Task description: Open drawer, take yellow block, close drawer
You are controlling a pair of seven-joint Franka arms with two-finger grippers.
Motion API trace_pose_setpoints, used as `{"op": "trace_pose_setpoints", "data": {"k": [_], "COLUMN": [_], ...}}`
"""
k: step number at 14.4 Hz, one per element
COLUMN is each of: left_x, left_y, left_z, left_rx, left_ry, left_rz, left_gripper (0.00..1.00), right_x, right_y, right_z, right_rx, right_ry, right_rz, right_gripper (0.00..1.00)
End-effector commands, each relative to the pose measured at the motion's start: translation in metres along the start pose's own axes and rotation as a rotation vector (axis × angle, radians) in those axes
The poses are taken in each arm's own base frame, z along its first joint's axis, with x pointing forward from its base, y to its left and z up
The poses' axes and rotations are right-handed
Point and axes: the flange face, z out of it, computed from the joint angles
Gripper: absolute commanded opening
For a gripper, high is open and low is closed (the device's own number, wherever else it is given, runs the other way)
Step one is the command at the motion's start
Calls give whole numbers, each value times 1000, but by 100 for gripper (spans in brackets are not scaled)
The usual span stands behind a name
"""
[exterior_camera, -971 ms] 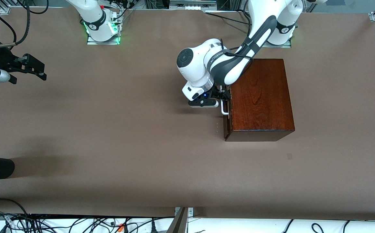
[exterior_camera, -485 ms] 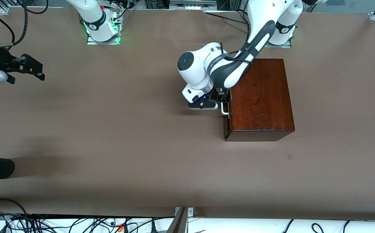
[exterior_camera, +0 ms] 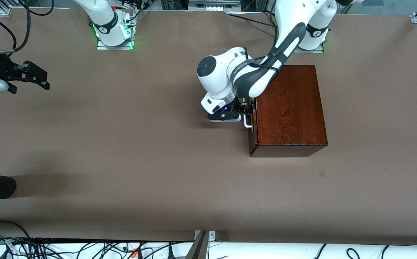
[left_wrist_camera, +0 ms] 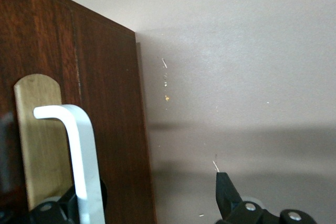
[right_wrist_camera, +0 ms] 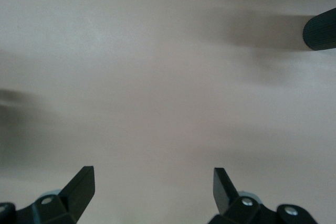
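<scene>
Drawer (exterior_camera: 252, 124): just starting to open.
Handle (left_wrist_camera: 73, 150): between the spread fingers of the left gripper (exterior_camera: 246, 109), not clamped.
Right gripper (exterior_camera: 36, 77): waits wide open, empty, over the table's (exterior_camera: 140, 162) right-arm end.

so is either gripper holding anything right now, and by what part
No. The left gripper is open around the drawer's white handle, not clamped. The right gripper waits open over bare table.

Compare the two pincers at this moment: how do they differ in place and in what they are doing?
The left pincer is down at the drawer front of the wooden box, its fingers open either side of the white handle; the right pincer hangs over bare table at the right arm's end, waiting. The left pincer has the handle between its fingers; the right has nothing between its own. Both are open.
</scene>
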Motion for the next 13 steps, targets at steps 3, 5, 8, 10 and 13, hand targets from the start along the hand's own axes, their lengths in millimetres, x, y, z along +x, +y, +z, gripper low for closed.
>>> {"op": "trace_pose_setpoints", "data": {"k": [3,5,8,10,13], "left_x": [-3,-5,-7,-9,-13], "left_y": [15,22,32,39,52], "left_z": [-10,-15,-23,-30,-35], "left_rx": [-59,-91,-162,-200,-219], "left_ry": [20,25,25,18,26], "left_rz": [-19,-17,-25,-33,-32], "left_gripper": [100,100,100,100,100], "right_x": [1,1,1,1,1], "right_y": [2,2,2,2,3], "right_z": [-3,-3,-3,-3,-4], "right_rx": [-11,-11,-11,-11,-11], "right_ry": [-6,-6,-6,-6,-6], "right_rz": [10,10,10,10,13], "right_gripper": [100,100,100,100,100]}}
